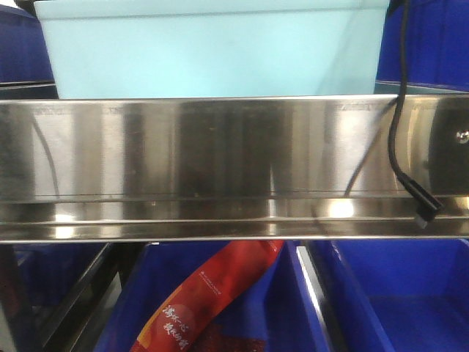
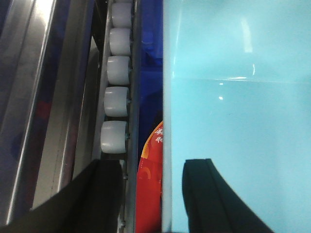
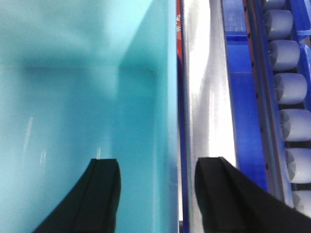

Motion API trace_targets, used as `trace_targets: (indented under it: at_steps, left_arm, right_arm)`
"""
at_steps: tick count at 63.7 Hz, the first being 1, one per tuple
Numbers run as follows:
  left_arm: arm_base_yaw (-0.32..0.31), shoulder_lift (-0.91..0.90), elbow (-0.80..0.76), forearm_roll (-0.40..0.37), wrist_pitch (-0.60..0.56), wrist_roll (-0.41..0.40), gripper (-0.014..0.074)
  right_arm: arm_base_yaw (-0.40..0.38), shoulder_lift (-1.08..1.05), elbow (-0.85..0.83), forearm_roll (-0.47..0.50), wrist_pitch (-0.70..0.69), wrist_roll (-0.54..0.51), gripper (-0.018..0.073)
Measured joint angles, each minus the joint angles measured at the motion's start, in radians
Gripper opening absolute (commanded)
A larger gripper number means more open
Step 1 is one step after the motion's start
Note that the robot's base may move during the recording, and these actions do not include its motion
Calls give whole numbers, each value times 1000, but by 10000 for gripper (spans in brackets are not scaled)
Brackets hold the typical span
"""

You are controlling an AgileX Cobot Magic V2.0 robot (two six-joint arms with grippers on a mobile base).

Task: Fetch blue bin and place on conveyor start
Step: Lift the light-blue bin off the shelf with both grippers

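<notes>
The blue bin [image 1: 212,51] sits just above and behind the steel shelf [image 1: 220,154]. The left end effector [image 2: 153,165] and the right end effector [image 3: 158,162] are each spread astride one of its side walls, one finger inside, apparently not yet clamping. Below, a red packet [image 1: 212,293] lies in a dark blue bin [image 1: 410,301], with white rollers [image 2: 116,102] alongside.

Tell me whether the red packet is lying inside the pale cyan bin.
No: the red packet lies in a dark blue bin below the steel shelf, while the blue bin sits above that shelf.
</notes>
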Motion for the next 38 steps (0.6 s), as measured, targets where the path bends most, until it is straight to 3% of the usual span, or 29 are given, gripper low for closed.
trace_targets:
  at_steps: [38]
  left_arm:
    - [0,25,0,0,-25,0,221]
  right_arm:
    - [0,0,0,0,-14,-2,253]
